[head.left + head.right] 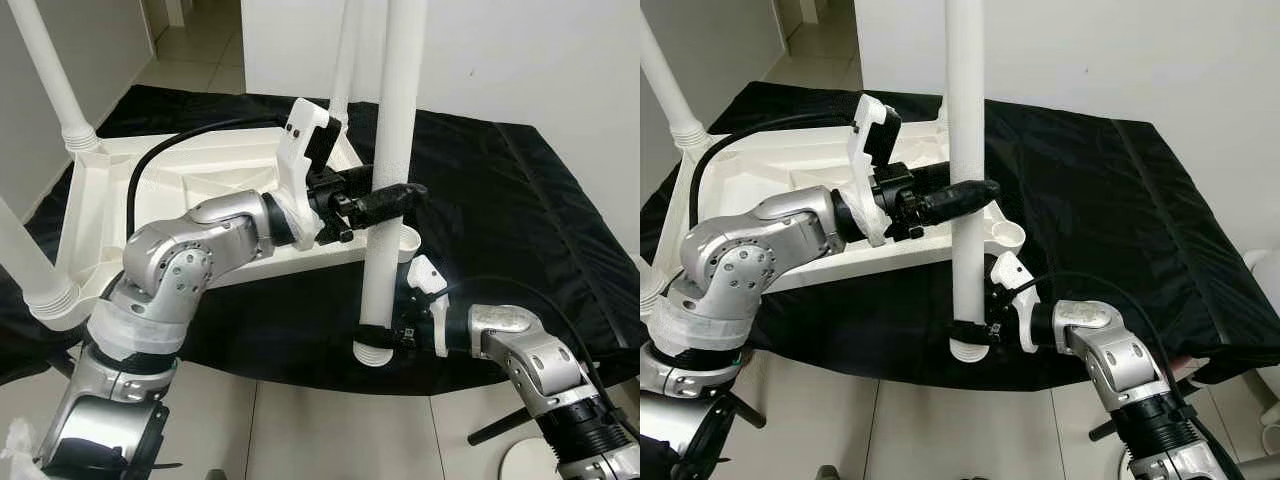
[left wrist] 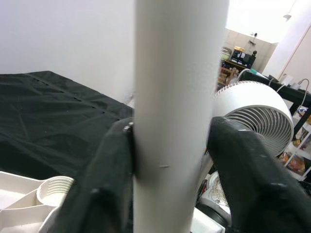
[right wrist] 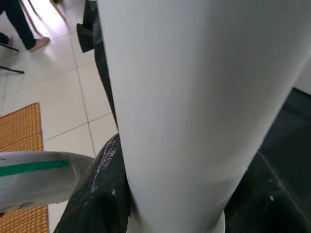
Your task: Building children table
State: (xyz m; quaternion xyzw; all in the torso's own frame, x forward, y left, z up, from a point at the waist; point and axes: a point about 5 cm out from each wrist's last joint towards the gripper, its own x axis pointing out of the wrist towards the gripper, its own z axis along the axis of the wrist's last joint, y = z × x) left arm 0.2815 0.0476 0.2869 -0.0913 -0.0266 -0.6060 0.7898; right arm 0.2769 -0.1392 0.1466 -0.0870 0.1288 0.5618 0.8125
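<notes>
The white table top point(image 1: 200, 170) lies upside down on a black cloth point(image 1: 520, 220). Fitted legs point(image 1: 60, 80) stand up from its left corners. I hold a loose white leg point(image 1: 385, 250) upright beside the near right corner, where a round socket point(image 1: 1008, 235) sits bare. My left gripper point(image 1: 385, 203) is shut on this leg at mid-height; in the left wrist view its fingers point(image 2: 104, 174) press both sides of the leg point(image 2: 177, 116). My right gripper point(image 1: 378, 338) is shut on the leg's ribbed lower end, with the leg point(image 3: 194, 97) between its fingers point(image 3: 99, 194).
A white fan point(image 2: 255, 111) stands beyond the cloth's right side. A person's feet point(image 3: 19, 24) and an orange mat point(image 3: 19, 126) are on the tiled floor. A third fitted leg point(image 1: 345, 50) rises behind the held one. A white wall backs the scene.
</notes>
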